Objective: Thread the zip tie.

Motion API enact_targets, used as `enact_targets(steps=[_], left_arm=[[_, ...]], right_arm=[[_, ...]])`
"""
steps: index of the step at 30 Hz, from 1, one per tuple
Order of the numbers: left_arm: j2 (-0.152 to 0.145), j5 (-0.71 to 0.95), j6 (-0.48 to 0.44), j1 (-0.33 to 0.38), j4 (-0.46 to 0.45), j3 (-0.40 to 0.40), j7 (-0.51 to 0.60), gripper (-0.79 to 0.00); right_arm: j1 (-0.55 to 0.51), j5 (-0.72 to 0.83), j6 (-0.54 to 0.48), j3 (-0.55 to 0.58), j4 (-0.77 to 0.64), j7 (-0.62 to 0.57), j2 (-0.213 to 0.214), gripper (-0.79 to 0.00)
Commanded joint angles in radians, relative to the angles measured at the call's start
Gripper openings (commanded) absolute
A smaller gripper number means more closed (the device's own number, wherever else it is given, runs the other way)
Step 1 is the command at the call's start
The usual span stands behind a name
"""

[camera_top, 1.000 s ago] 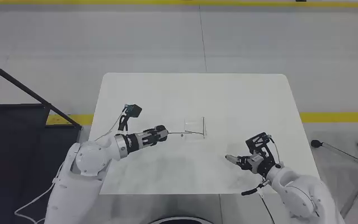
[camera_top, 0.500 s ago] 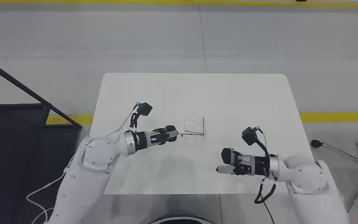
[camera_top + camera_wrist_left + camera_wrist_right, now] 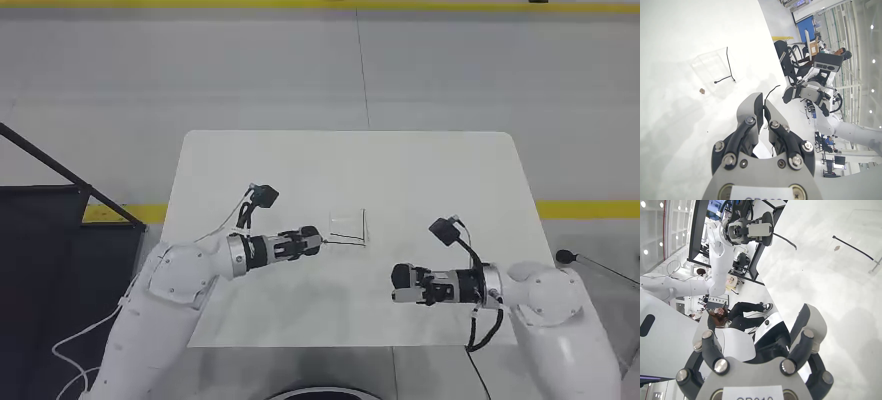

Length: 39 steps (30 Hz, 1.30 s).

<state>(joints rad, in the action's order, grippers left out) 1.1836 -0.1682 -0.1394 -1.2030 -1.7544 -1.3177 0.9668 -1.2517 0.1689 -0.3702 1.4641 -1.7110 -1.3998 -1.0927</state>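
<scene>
The left gripper (image 3: 763,103) is pinching the zip tie (image 3: 772,90), just left of the clear tray (image 3: 704,64), tail poking out rightward. The right gripper (image 3: 400,283) is hanging wide open, well apart. Looks like line-up time: next it's needing to catch that thin tail.

Robotics lab hall, white worktable (image 3: 430,165), yellow floor line (image 3: 590,209), grey concrete floor (image 3: 250,70), tall racking (image 3: 848,37)
</scene>
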Motion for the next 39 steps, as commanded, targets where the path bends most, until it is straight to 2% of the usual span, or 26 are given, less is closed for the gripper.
enact_targets(steps=[1, 6, 9, 12, 15, 17, 19, 24, 28, 29, 33, 39], left_arm=[[0.001, -0.012, 0.004, -0.005, -0.009, 0.017, -0.024, -0.785], [0.001, -0.028, 0.012, -0.006, -0.022, 0.043, -0.052, -0.785], [-0.001, -0.031, 0.011, -0.008, -0.028, 0.049, -0.056, -0.785], [-0.004, -0.034, 0.007, -0.011, -0.036, 0.051, -0.057, -0.785], [-0.006, -0.032, 0.004, -0.015, -0.042, 0.053, -0.057, -0.785], [-0.008, -0.032, 0.002, -0.017, -0.045, 0.055, -0.056, -0.785], [-0.009, -0.031, 0.001, -0.017, -0.046, 0.057, -0.055, -0.785], [-0.012, -0.032, -0.001, -0.015, -0.045, 0.063, -0.059, -0.785], [-0.014, -0.033, 0.0, -0.012, -0.045, 0.068, -0.06, -0.785], [-0.015, -0.033, 0.0, -0.012, -0.045, 0.069, -0.061, -0.785], [-0.017, -0.034, 0.0, -0.01, -0.044, 0.074, -0.061, -0.785], [-0.02, -0.032, 0.001, -0.005, -0.042, 0.08, -0.06, -0.785]], right_arm=[[-0.003, -0.023, 0.019, -0.023, 0.0, 0.055, -0.002, 0.0], [0.034, -0.016, 0.068, -0.095, 0.038, 0.153, -0.011, 0.0], [0.061, -0.002, 0.076, -0.126, 0.073, 0.161, -0.014, 0.0], [0.087, 0.002, 0.092, -0.15, 0.102, 0.174, -0.016, -0.089], [0.109, 0.006, 0.103, -0.167, 0.131, 0.192, -0.017, -0.099], [0.123, 0.02, 0.105, -0.175, 0.149, 0.192, -0.018, -0.237], [0.134, 0.028, 0.103, -0.182, 0.164, 0.191, -0.018, -0.28], [0.152, 0.044, 0.101, -0.193, 0.189, 0.19, -0.016, -0.28], [0.161, 0.054, 0.096, -0.199, 0.201, 0.185, -0.014, -0.345], [0.163, 0.057, 0.095, -0.2, 0.204, 0.184, -0.014, -0.391], [0.171, 0.058, 0.1, -0.207, 0.217, 0.192, -0.013, -0.496], [0.179, 0.061, 0.099, -0.216, 0.225, 0.193, -0.01, -0.508]])
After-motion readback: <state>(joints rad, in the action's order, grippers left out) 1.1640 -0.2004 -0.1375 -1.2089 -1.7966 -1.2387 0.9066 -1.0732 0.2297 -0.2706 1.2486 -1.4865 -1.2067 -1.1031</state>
